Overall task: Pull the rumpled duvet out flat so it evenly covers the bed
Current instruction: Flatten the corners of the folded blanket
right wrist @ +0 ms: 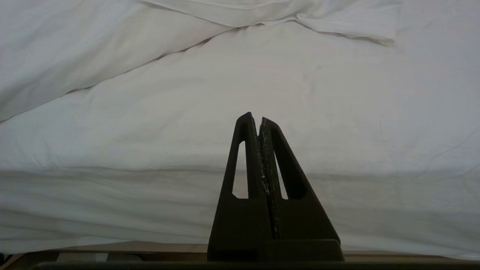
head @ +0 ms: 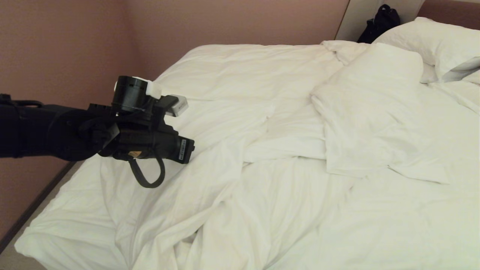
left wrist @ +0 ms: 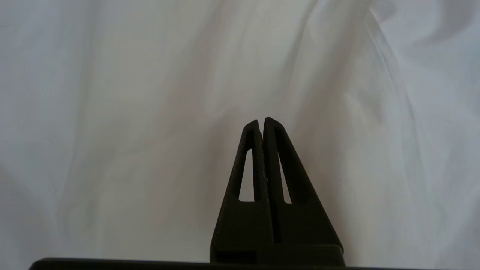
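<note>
The left gripper hung closed and empty over the rumpled duvet, so it needed to open before pinching a fold near the bed's left edge.

The duvet lies across the bed, filling centre and lower frame; pillows sit upper right, the left gripper at left.
</note>
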You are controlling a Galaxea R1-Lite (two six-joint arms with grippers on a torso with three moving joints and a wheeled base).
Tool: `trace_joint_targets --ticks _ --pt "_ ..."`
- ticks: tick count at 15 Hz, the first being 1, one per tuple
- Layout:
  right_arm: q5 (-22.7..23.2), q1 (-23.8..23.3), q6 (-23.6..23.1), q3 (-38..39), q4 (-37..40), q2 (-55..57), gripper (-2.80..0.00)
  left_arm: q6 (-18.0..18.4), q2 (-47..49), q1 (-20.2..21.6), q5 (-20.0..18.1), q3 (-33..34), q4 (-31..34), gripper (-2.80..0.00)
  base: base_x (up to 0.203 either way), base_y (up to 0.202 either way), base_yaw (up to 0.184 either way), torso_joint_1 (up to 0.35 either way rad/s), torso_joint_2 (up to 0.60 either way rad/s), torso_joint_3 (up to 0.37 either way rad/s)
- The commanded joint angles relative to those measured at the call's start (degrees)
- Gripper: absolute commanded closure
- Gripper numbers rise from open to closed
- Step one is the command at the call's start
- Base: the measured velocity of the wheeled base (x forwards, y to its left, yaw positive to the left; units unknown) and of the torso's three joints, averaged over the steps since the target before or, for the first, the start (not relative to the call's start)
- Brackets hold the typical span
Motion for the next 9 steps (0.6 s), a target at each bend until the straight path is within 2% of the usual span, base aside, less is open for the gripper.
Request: trace_joint_targets --ticks 1,5,6,7,9 --pt "0.01 0.00 -0.02 0.00 0.00 -0.02 0.00 0.10 1.67 -0.14 -0.03 -0.57 -0.18 0.00 0.000 0.000 0.000 0.000 0.00 0.000" --pt "0.01 0.00 -0.02 0.00 0.00 -0.02 0.00 0.00 3.41 -0.12 -0.03 -2.21 -0.42 0.00 0.000 0.000 0.000 0.000 0.00 0.000" --pt "0.01 0.00 -0.02 0.00 0.00 -0.02 0.00 0.00 3.41 -0.12 -0.03 -2.21 -0.42 -1.53 0.000 0.000 0.000 0.000 0.00 0.000" --pt "0.01 0.00 -0.02 0.00 0.00 -0.02 0.00 -0.05 2.48 -0.16 -0.03 -1.95 -0.47 -2.80 0.000 0.000 0.000 0.000 0.00 0.000" --pt "0.01 0.00 -0.02 0.00 0.00 -0.02 0.00 -0.23 -0.41 -0.20 -0.34 -1.35 -0.51 -2.80 0.000 0.000 0.000 0.000 0.00 0.000"
